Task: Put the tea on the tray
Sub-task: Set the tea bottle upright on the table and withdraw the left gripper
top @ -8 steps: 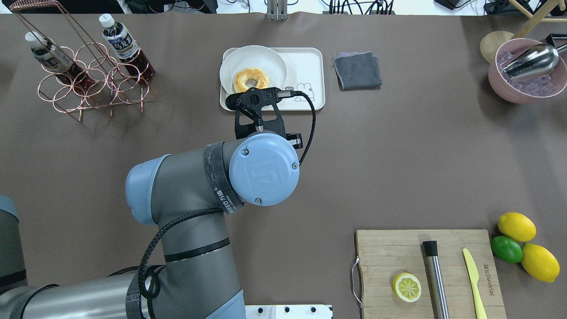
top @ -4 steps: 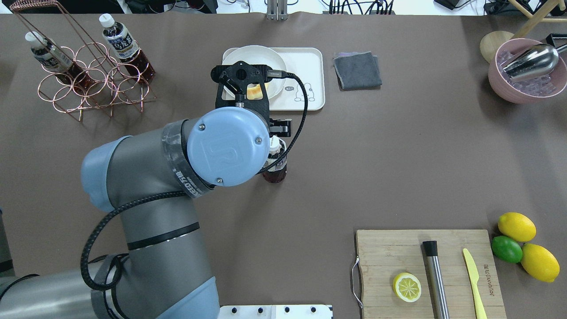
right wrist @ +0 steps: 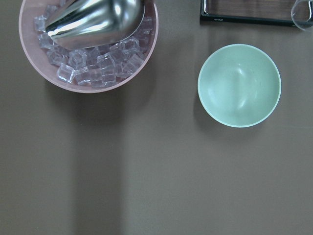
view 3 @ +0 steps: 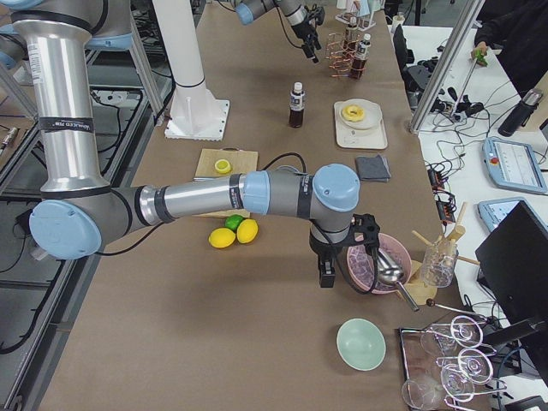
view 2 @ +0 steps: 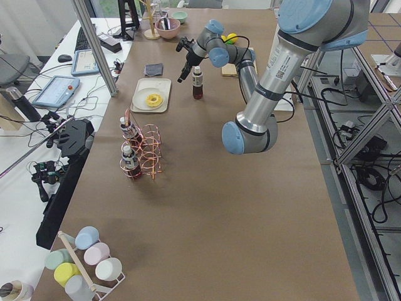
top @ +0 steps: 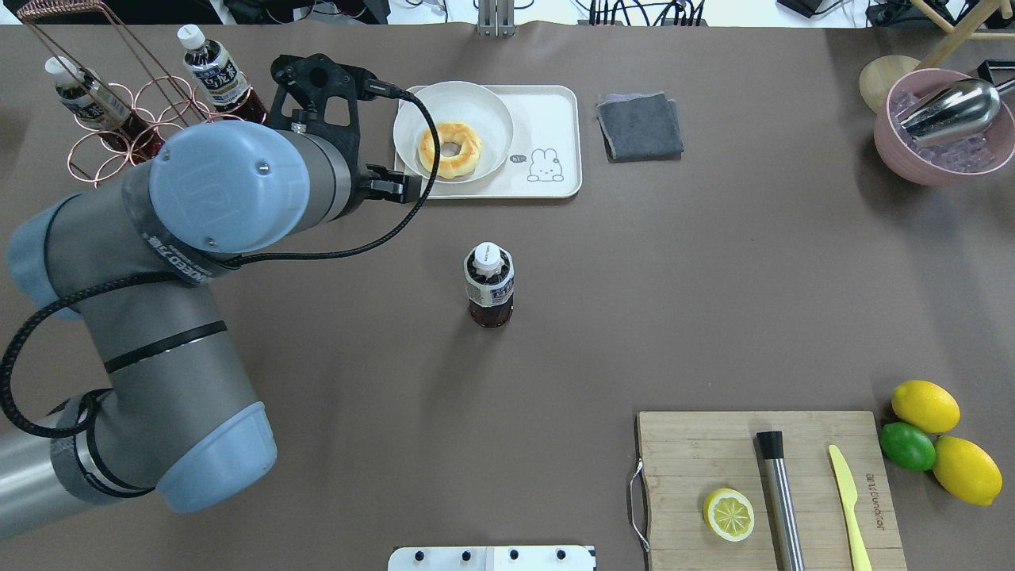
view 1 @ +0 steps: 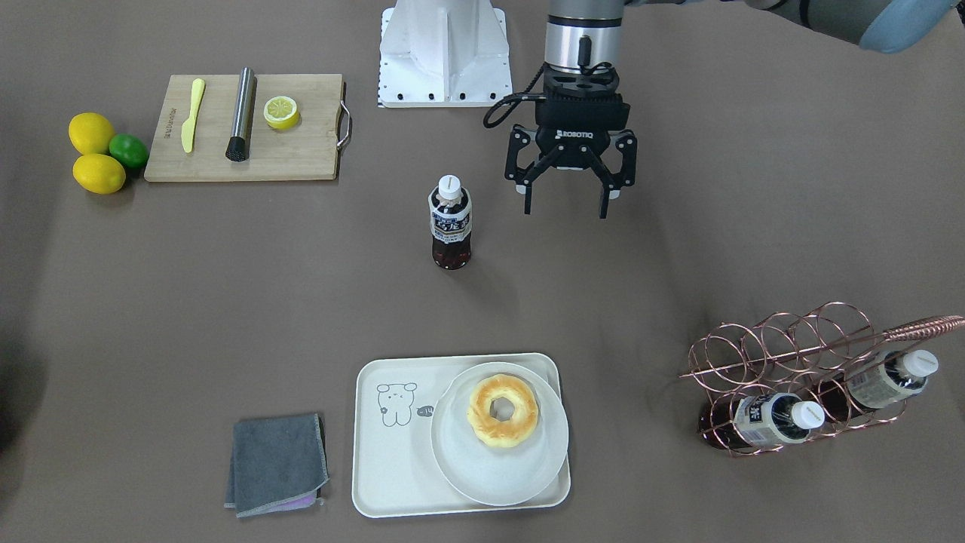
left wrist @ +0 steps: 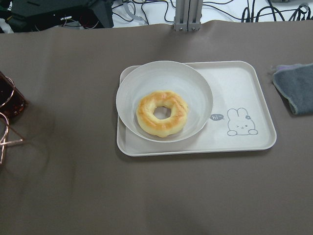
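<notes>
The tea (top: 489, 285) is a small bottle of dark liquid with a white cap. It stands upright on the table mid-way, short of the tray, and it also shows in the front view (view 1: 450, 222). The cream tray (top: 547, 119) lies at the far centre and holds a white plate (top: 484, 107) with a doughnut (top: 450, 148). The tray shows in the left wrist view (left wrist: 244, 78). My left gripper (view 1: 565, 207) is open and empty, raised above the table to the bottle's left and apart from it. My right gripper (view 3: 325, 274) shows only in the right side view, and it is open and empty.
A copper wire rack (top: 170, 151) at the far left holds two more bottles (top: 214, 75). A grey cloth (top: 639, 125) lies right of the tray. A pink bowl of ice with a metal scoop (top: 944, 127) sits far right. A cutting board (top: 714, 444) and lemons (top: 924, 404) are near right.
My left arm has swung left and away from the centre, toward the rack. The tea bottle it covered now stands alone on the table.
</notes>
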Available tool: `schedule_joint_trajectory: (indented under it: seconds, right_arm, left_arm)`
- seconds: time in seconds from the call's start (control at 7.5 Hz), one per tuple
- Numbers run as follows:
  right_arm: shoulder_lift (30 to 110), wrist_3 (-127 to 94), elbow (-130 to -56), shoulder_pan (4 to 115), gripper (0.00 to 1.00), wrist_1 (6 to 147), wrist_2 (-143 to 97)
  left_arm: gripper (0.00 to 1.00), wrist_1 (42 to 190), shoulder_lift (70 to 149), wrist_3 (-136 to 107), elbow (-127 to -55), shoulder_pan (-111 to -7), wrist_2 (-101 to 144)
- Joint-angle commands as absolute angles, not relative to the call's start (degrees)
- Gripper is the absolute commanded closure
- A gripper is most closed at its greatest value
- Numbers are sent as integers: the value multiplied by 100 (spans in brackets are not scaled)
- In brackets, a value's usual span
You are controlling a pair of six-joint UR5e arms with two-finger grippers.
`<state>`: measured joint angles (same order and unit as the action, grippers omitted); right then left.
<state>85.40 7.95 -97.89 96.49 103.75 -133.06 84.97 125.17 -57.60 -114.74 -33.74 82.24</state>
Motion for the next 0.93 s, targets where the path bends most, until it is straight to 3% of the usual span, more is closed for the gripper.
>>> schedule_joint_trajectory:
  seconds: [0.0, 0.4, 0.8]
  right_arm:
    - [8438, 74, -10245, 9528, 0, 10398, -13455]
    - [8359, -1122, -11203, 8747, 0, 10345, -13667]
    - [7756, -3077, -12188, 7634, 0, 10406, -13659]
  left_arm:
    - [2, 9111, 11467, -5494, -11714, -3744, 8429]
    - [2, 9219, 9665, -3527, -12006, -5424, 10089]
    - [2, 10351, 8667, -1464, -11403, -7184, 11217]
